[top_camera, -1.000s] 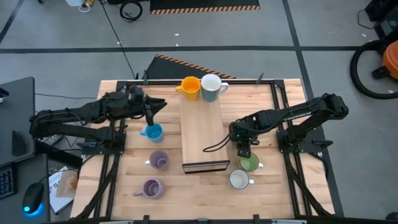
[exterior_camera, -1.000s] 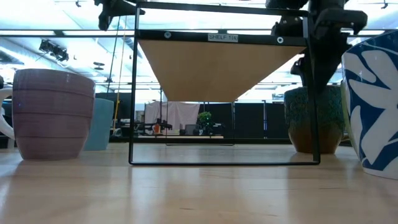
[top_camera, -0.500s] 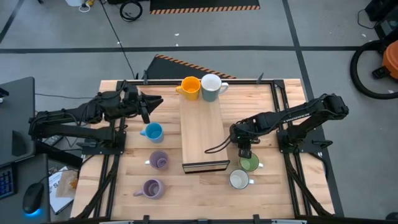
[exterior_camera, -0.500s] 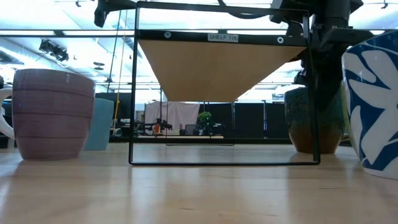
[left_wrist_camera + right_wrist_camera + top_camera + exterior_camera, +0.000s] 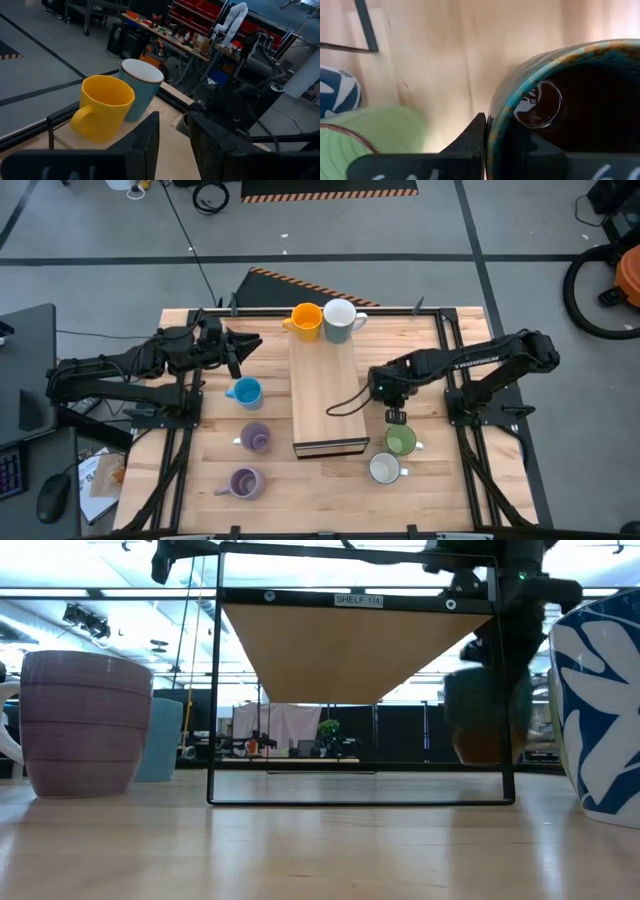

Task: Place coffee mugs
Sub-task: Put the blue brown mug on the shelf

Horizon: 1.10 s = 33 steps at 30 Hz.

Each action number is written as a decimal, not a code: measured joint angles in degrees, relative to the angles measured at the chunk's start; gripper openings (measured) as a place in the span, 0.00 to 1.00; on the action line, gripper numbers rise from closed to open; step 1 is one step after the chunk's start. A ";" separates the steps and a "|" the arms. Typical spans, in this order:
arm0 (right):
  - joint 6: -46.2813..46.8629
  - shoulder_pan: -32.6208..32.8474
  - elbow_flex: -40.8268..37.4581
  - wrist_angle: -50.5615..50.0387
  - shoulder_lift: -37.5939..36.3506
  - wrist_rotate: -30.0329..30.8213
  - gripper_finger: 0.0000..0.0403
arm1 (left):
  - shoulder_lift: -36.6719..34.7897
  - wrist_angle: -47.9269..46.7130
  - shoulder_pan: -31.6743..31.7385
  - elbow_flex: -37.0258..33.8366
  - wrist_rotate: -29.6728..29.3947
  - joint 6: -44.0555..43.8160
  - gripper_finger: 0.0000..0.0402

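A dark brown mug (image 5: 485, 718) with a teal rim hangs just above the table, right of the long wooden board (image 5: 325, 385), and my right gripper (image 5: 396, 416) is shut on it. A light green mug (image 5: 400, 442) and a white, blue-patterned mug (image 5: 384, 469) stand just nearer on their bases. An orange mug (image 5: 305, 320) and a white-rimmed pale blue mug (image 5: 340, 320) stand on the board's far end. Left of the board are a light blue mug (image 5: 245, 392) and two lavender mugs (image 5: 256, 438) (image 5: 245, 482). My left gripper (image 5: 174, 145) hovers open and empty over the table's left. My right gripper holds the dark brown mug by its rim (image 5: 494, 127), coming from above with the fingers pointing down. One finger (image 5: 474, 137) lies against the outside of the wall; the other is lost in the dark inside. The mug hangs upright, clear of the table.
The board stands raised on a black wire frame (image 5: 212, 690), forming a shelf over the table's middle. Black rails (image 5: 455, 360) run along the table's left and right sides. Bare wood lies between the board and the right rail, far of the held mug.
My right gripper has shut on the dark brown mug's rim and raised it off the table, upright. My left gripper has drawn up and toward the far edge, away from the light blue mug, then stayed still.
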 joint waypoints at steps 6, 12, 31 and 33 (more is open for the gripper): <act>-3.18 -2.37 7.69 -7.10 0.00 3.66 0.12 | 0.02 -0.07 0.00 0.00 0.02 0.07 0.27; -6.11 -4.64 17.38 -13.42 -0.04 4.97 0.12 | 0.02 -0.07 0.00 0.00 0.02 0.07 0.27; -9.31 -6.27 31.62 -4.41 0.61 3.30 0.12 | 0.04 -0.02 0.02 0.00 -0.43 0.23 0.27; -9.34 -6.27 31.64 -1.64 1.25 2.48 0.12 | 0.04 -0.02 0.02 0.00 -0.44 0.23 0.27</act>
